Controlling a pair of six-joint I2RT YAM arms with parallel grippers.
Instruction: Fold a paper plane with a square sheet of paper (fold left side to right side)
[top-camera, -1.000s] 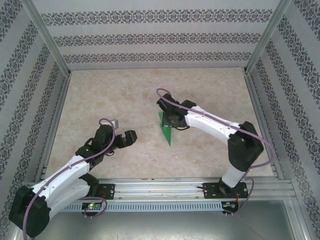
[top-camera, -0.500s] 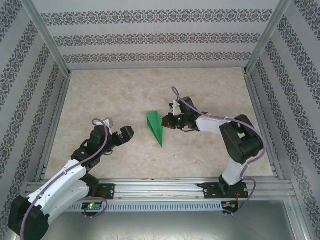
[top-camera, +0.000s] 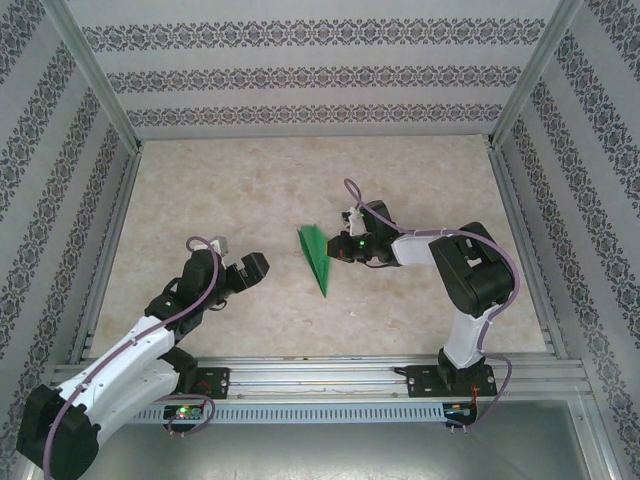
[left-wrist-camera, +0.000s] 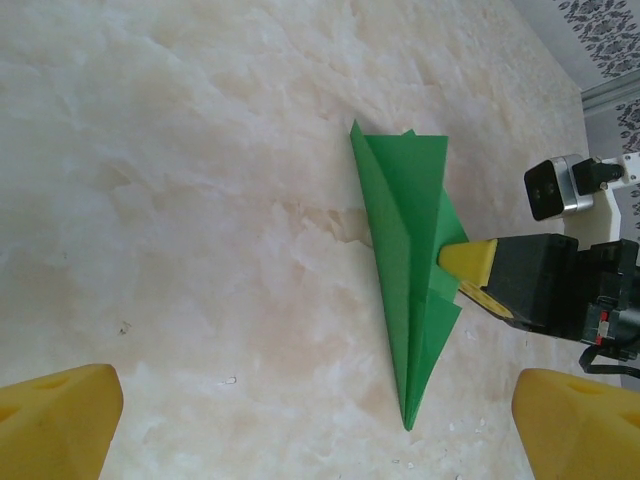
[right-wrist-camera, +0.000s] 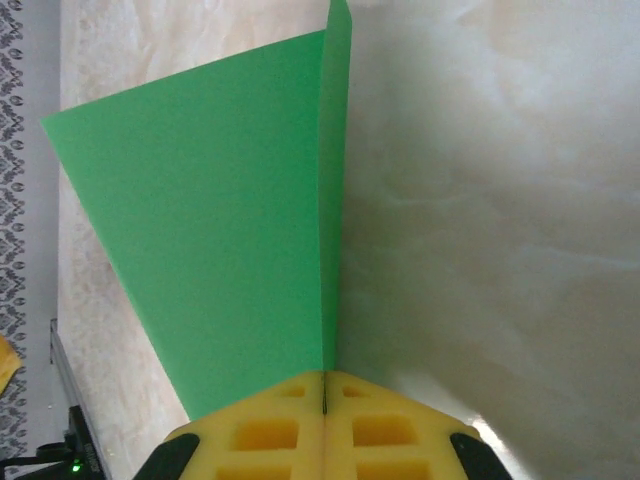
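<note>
Paper plane (top-camera: 316, 258) mid-table in top view; right gripper (top-camera: 342, 247) at its edge, left gripper (top-camera: 240, 260) spread, well apart. Left wrist: dart formed. Right wrist: pads pinching the fold. Step, judged: last crease; next calls for clean release.

Left gripper (top-camera: 240, 264), black body with yellow foam pads, points forward-right with jaws spread wide. Right arm (top-camera: 470, 275) is bent sharply at the elbow and reaches left. The right gripper (right-wrist-camera: 325, 392) pinches the folded green paper dart (right-wrist-camera: 220, 200), pads pressed together.

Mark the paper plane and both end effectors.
paper plane (left-wrist-camera: 405, 250), left wrist view, middle of its folded face.
right end effector (right-wrist-camera: 325, 380), right wrist view, seam between shut fingertips.
left end effector (left-wrist-camera: 318, 425), left wrist view, midway between open fingertips.
</note>
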